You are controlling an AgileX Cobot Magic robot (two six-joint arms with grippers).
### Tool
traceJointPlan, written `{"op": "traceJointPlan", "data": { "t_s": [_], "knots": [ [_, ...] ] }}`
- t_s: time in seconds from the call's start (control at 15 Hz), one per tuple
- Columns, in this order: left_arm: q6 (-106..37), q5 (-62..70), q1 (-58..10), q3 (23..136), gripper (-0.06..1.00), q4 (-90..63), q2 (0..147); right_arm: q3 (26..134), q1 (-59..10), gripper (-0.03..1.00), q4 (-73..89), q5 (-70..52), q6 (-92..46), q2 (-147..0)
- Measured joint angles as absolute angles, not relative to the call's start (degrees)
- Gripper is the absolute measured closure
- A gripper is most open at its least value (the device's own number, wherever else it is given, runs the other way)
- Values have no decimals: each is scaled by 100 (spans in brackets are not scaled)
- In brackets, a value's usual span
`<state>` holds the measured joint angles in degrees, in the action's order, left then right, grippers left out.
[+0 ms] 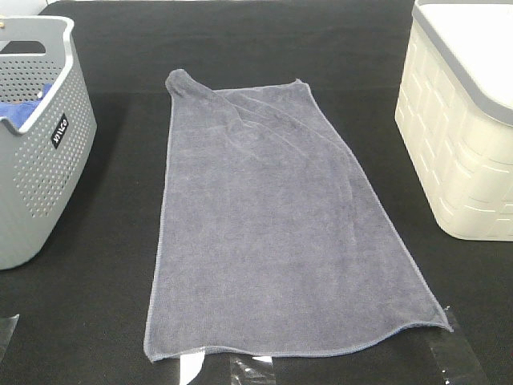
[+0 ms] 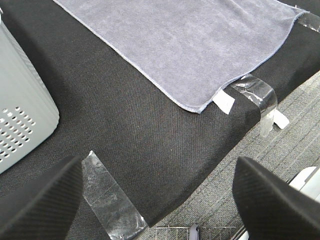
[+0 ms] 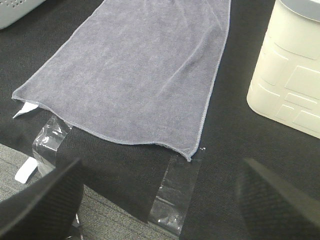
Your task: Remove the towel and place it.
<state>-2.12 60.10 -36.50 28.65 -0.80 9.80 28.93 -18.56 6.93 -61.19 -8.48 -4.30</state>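
The towel (image 1: 280,224) lies spread flat on the black tabletop (image 1: 104,305), just ahead of both pincers, left (image 2: 157,200) and right (image 3: 160,200), each wide and empty. Placing looks not yet begun; next, probably reaching for the towel.

Left fingers (image 2: 45,200), right fingers (image 3: 40,200) spread wide

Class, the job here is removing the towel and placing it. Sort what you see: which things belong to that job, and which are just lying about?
Belongs to the job:
- grey towel, spread flat
- left gripper, open
- right gripper, open

Just lying about:
- grey perforated basket
- blue cloth inside it
- cream basket
- clear tape strips
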Motion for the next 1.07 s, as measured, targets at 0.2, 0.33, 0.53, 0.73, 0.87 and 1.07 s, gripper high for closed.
{"op": "traceJointPlan", "data": {
  "t_s": [0.2,0.33,0.53,0.73,0.87,1.07],
  "knots": [
    [-218,6010,-3650,2865,17,-80,980,2893,-1856,19,693,-6119,-848,-430],
    [-223,6010,-3650,2865,17,-86,980,2893,-1856,19,693,-6119,-848,-430],
    [-235,6010,-3581,2865,17,-92,980,2893,-1226,19,733,-6119,-848,-430],
    [-235,6010,-2412,2865,17,-92,968,2893,-34,19,733,-6113,-848,-430],
    [-235,5993,-1467,2865,17,-92,779,2893,481,19,733,-6113,-848,-430],
    [-235,5993,-458,2865,17,-92,80,2893,619,19,739,-6113,-848,-52]
  ]
}}
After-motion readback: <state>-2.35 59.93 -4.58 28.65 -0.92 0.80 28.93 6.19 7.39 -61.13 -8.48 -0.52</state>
